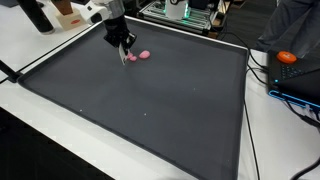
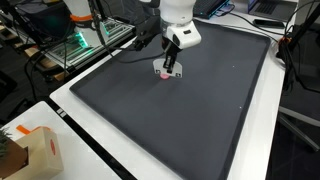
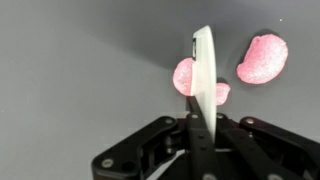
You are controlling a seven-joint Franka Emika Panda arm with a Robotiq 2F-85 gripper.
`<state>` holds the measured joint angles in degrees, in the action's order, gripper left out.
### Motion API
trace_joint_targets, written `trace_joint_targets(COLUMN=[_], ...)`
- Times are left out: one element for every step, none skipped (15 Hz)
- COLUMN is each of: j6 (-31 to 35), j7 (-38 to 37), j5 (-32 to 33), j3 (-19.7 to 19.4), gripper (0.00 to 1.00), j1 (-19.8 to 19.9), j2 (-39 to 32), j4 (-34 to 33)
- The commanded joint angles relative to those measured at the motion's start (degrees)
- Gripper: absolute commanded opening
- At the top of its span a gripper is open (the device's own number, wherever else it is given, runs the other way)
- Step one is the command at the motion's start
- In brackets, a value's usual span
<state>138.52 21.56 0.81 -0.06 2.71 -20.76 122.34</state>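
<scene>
1. The jaws of the gripper [image 3: 200,128] are seen clamped together on a thin white blade [image 3: 203,70], which is held edge-on and points away from the wrist.
2. The blade is gripped across its middle; it is judged that it could twist or slip between the fingers if it were pressed hard against the surface.
3. The nearer pink piece [image 3: 183,76] lies on the mat right at the blade, partly hidden behind it. Whether they touch cannot be told. The farther pink piece [image 3: 262,58] lies just beside it, apart from the blade.
4. Both pieces look light, so they could be flicked away or scattered across the dark mat [image 1: 150,110] by a quick sideways stroke.
5. In both exterior views the arm [image 2: 178,20] is seen reaching down near one far corner of the mat, the wrist pointing steeply downward and the gripper low over the pieces.
</scene>
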Motion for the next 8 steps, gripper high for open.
trace_joint_targets(j6=[2.6,2.6,2.3,1.8,1.6,1.7,1.9,2.0], j7=[-0.7,-0.4,-0.4,-0.1,-0.3,-0.5,-0.6,-0.7], j5=[2.3,2.1,1.9,1.5,1.8,1.9,1.9,2.1], j3=[0.1,0.2,0.1,0.2,0.0,-0.2,-0.3,-0.5], gripper=[0.01,0.01,0.01,0.01,0.01,0.01,0.01,0.01], j1=[0.5,0.8,0.9,1.2,1.3,1.4,1.5,1.6], j2=[-0.4,-0.3,-0.1,0.1,0.4,0.6,0.8,1.0], j4=[2.2,2.8,3.5,4.0,4.6,5.2,5.6,6.1])
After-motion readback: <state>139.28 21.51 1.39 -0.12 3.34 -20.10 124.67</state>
